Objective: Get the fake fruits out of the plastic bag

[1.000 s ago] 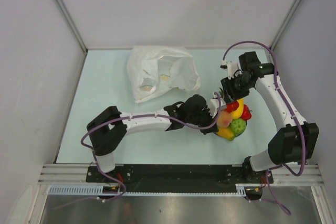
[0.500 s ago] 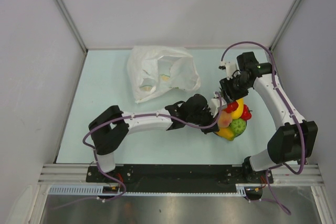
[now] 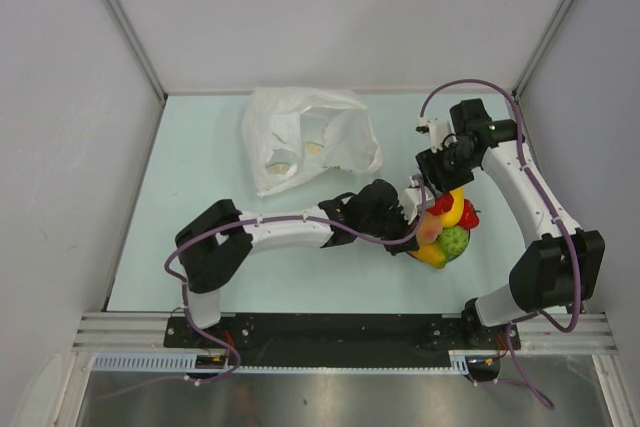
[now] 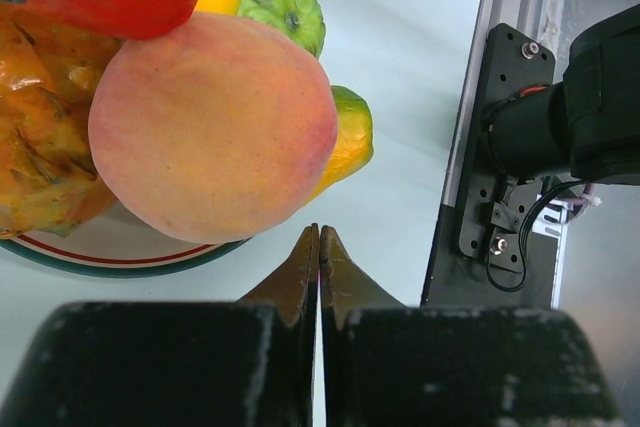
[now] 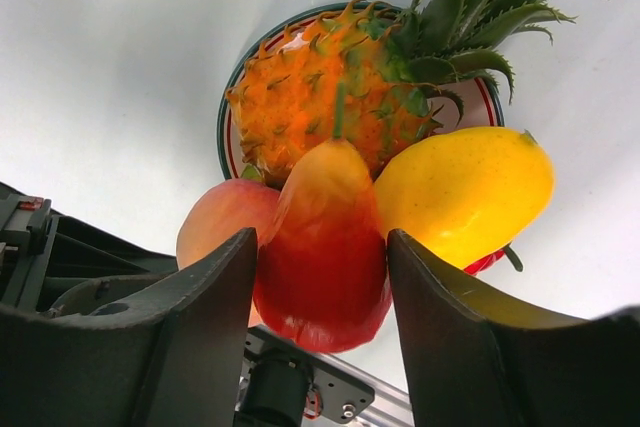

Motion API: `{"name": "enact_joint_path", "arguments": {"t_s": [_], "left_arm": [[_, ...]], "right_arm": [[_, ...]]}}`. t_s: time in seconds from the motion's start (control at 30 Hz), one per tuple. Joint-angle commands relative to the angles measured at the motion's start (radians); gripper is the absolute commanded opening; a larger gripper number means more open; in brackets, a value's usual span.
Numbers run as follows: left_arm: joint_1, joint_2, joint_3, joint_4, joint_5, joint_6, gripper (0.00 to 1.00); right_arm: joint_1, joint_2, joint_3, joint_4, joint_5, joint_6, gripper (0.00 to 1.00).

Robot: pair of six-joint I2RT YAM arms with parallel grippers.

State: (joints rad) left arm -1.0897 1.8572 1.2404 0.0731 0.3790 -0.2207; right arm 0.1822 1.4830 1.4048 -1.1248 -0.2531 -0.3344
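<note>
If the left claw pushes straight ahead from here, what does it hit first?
Most likely the peach: the shut left claw points just under its lower edge in the wrist view. It could slip past onto the mango behind; depth is unclear.

A pale mint tabletop point(image 3: 200, 167) sits boxed in by plain light-grey walls point(image 3: 340, 17), evenly lit. Along its near edge runs an aluminium rail point(image 3: 340, 325), then what looks like brushed sheet metal point(image 3: 330, 397).

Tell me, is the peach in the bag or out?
Out. The peach sits on the plate beside the pineapple; the plastic bag lies apart, farther back.
</note>
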Motion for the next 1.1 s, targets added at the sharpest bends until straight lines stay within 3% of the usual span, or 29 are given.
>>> {"name": "enact_joint_path", "arguments": {"t_s": [0.0, 1.07], "left_arm": [[0.007, 0.002, 0.045, 0.031, 0.023, -0.014, 0.0], [0.016, 0.034, 0.076, 0.024, 0.047, -0.009, 0.0]], "right_arm": [[0.01, 0.008, 0.002, 0.008, 0.009, -0.008, 0.61], [0.008, -0.012, 0.034, 0.005, 0.025, -0.002, 0.73]]}}
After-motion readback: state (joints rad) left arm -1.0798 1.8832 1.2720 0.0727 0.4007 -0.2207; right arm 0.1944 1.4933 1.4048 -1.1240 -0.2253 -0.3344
